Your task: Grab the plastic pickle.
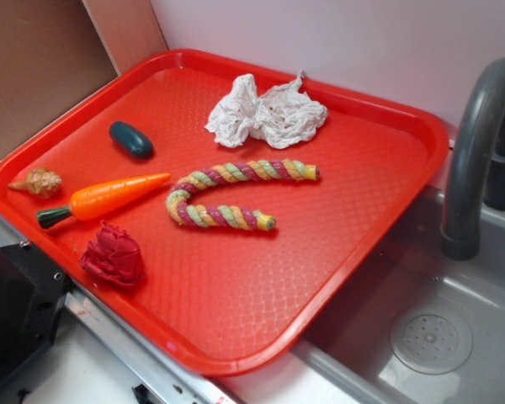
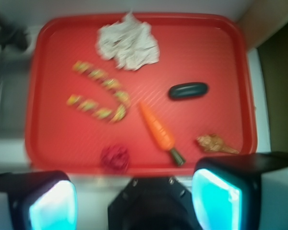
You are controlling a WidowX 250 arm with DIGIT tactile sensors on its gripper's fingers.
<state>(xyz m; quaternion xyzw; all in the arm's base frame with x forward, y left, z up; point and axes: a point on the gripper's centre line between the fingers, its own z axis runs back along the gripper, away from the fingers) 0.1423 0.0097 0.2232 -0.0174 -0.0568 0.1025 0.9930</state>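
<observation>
The plastic pickle (image 1: 131,140) is a small dark teal-green oval lying on the red tray (image 1: 337,252) at its far left. In the wrist view the pickle (image 2: 188,90) lies right of the tray's middle. My gripper (image 2: 134,199) is high above the tray's near edge, open and empty, with its two cyan pads wide apart. The gripper does not show in the exterior view. The orange carrot (image 1: 109,199) with a dark green stem lies in front of the pickle, and also shows in the wrist view (image 2: 157,128).
On the tray lie a crumpled white paper (image 1: 265,114), a striped rope toy (image 1: 227,195), a red crumpled piece (image 1: 114,255) and a tan shell (image 1: 38,182). A grey sink (image 1: 438,337) with a faucet (image 1: 475,143) is at the right.
</observation>
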